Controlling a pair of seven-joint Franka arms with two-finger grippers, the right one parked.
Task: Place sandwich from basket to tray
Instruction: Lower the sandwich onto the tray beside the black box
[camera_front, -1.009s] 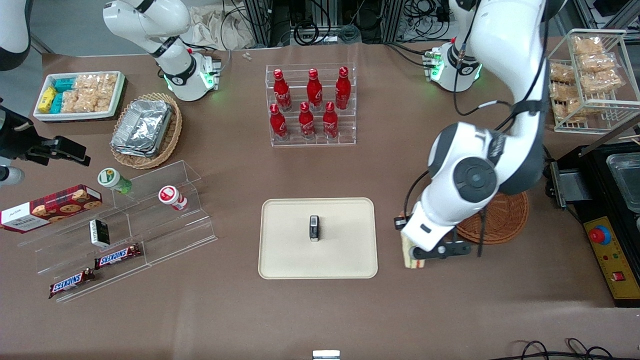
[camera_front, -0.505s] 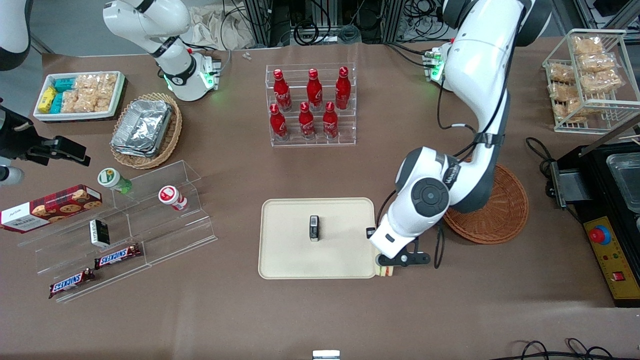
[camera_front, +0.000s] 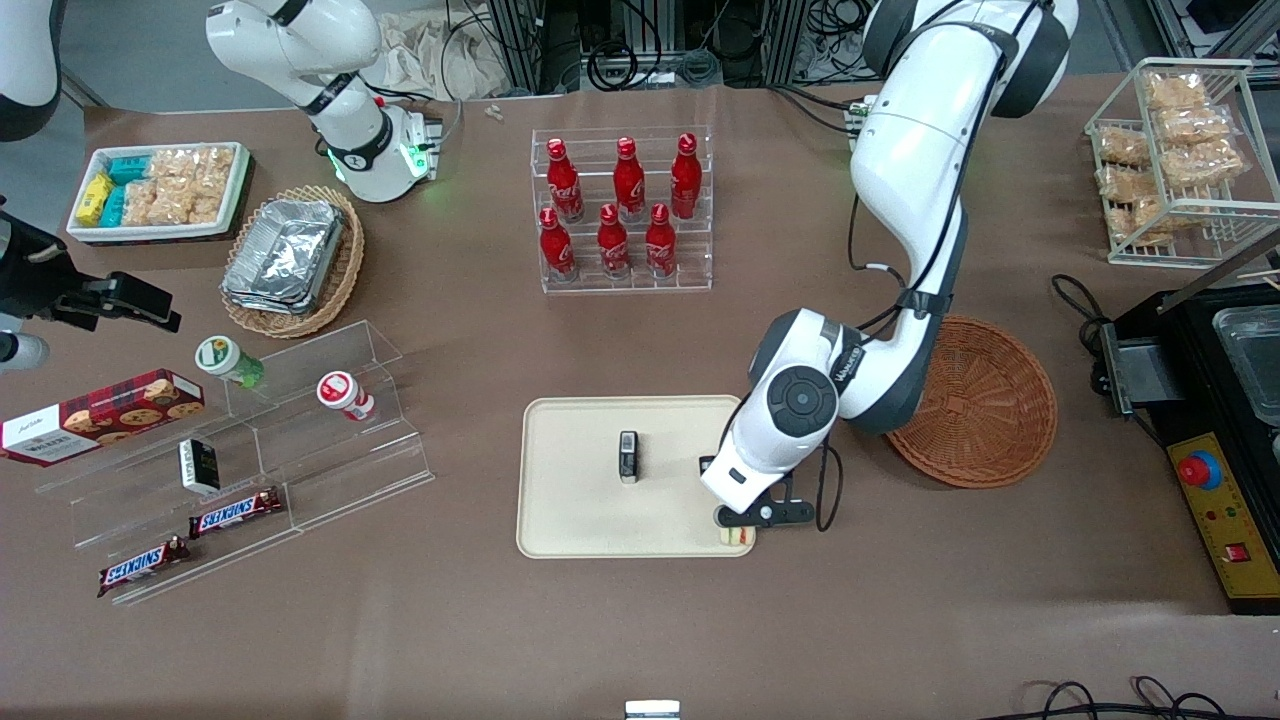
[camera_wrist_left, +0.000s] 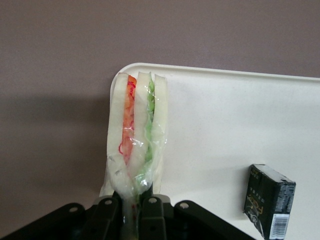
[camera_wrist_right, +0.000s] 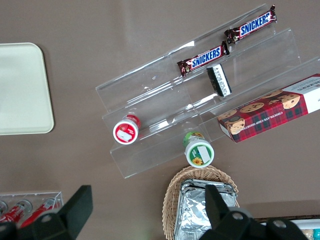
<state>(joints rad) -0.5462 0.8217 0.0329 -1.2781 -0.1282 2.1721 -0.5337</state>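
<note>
My left gripper (camera_front: 738, 522) is shut on the sandwich (camera_front: 737, 536), a plastic-wrapped wedge of pale bread with red, orange and green filling (camera_wrist_left: 136, 135). It holds the sandwich over the cream-beige tray (camera_front: 580, 520), at the tray's corner nearest the front camera on the working arm's side; the tray also shows in the wrist view (camera_wrist_left: 225, 130). The fingers (camera_wrist_left: 152, 210) pinch the wedge's narrow end. The reddish-brown wicker basket (camera_front: 985, 410) stands empty beside the tray, toward the working arm's end.
A small black box (camera_front: 628, 456) stands in the middle of the tray (camera_wrist_left: 270, 200). A clear rack of red bottles (camera_front: 622, 210) stands farther from the camera. An acrylic step shelf (camera_front: 300, 440) with snacks lies toward the parked arm's end. A black machine (camera_front: 1215, 420) is past the basket.
My gripper has carried the sandwich from beside the basket sideways toward the tray; it now hangs over the tray's corner. The basket is uncovered.
</note>
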